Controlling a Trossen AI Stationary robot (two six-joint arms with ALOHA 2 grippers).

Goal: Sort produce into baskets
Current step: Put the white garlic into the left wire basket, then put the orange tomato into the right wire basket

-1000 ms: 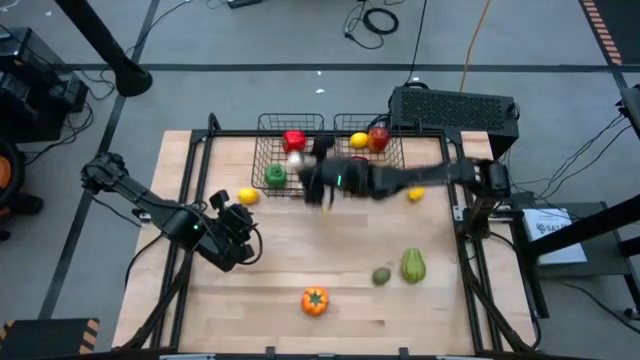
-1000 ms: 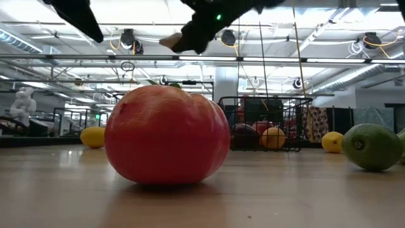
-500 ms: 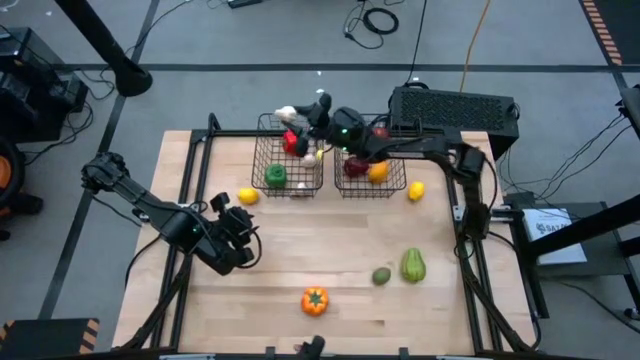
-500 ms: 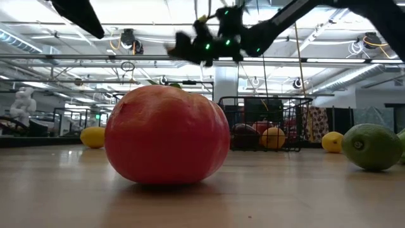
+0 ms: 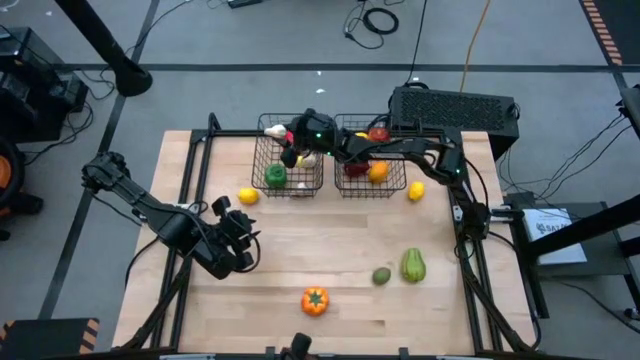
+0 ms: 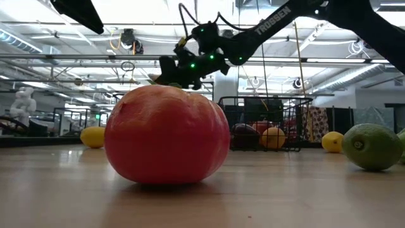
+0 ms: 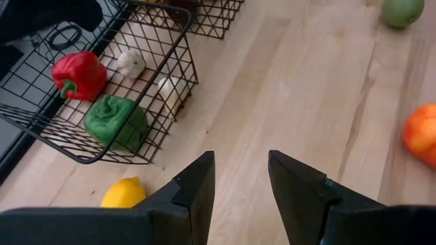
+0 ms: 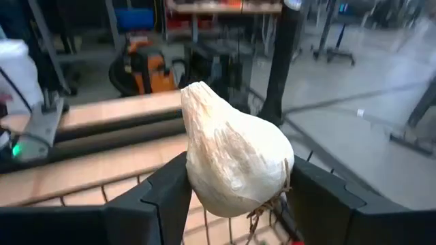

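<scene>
Nearest, low in the high view, an orange pepper with a green stem (image 5: 314,300) sits alone on the pale wooden surface (image 5: 330,250), with a green pear-shaped fruit and a duller green fruit (image 5: 381,275) to its right. Left of centre the left gripper (image 5: 238,243) waits, jaws parted and holding nothing; a yellow lemon (image 5: 247,196) lies just beyond it.

Farther up stand the two dark wire-mesh baskets side by side. Over the left basket (image 5: 268,180) hangs the right gripper (image 5: 292,150), its arm reaching in from the right across the right basket (image 5: 400,185). Its jaws are closed on a whitish garlic bulb (image 8: 231,160), which fills the gap between them, pointed end up in the wrist view. The basket floor looks to lie directly below, so letting go should be enough.

Inside, a green pepper (image 7: 116,121), a red pepper (image 7: 80,73) and two whitish bulbs (image 7: 131,62) already occupy the floor; the falling bulb could bounce off them. Another lemon (image 5: 416,191) lies right of the baskets.
</scene>
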